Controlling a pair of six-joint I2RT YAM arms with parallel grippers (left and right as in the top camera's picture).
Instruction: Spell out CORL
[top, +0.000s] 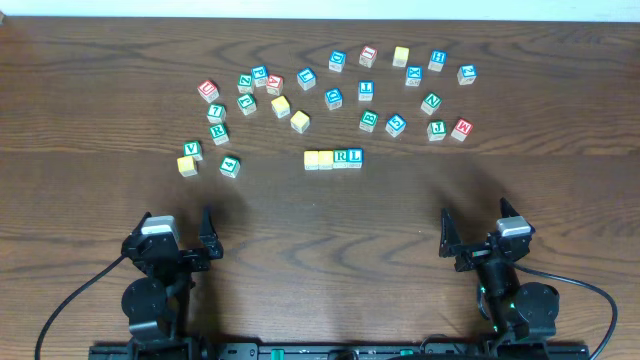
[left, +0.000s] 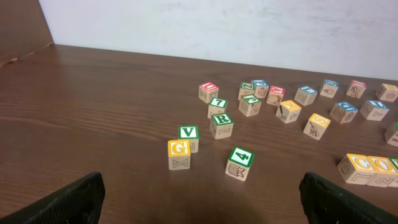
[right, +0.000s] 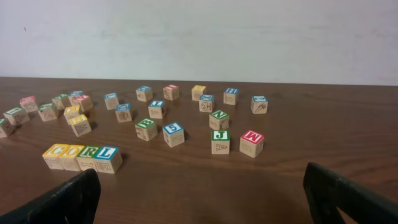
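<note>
Overhead: four cubes in the CORL row (top: 334, 158), touching, mid-table (top: 90, 200). Some twenty-six loose cubes (top: 334, 98) arc behind it. Left gripper (top: 177, 220) and right gripper (top: 474, 215) at the near edge, both spread wide, holding nothing (well apart from the row).
Left wrist: dark wood, white wall (left: 217, 31); row cut by the right edge.
Right wrist: row lower left, reading C-O-R-L.

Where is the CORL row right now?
Overhead, the CORL row sits mid-width on the table, robot-side of the scattered blocks, nearest a yellow block beyond its left end.
</note>
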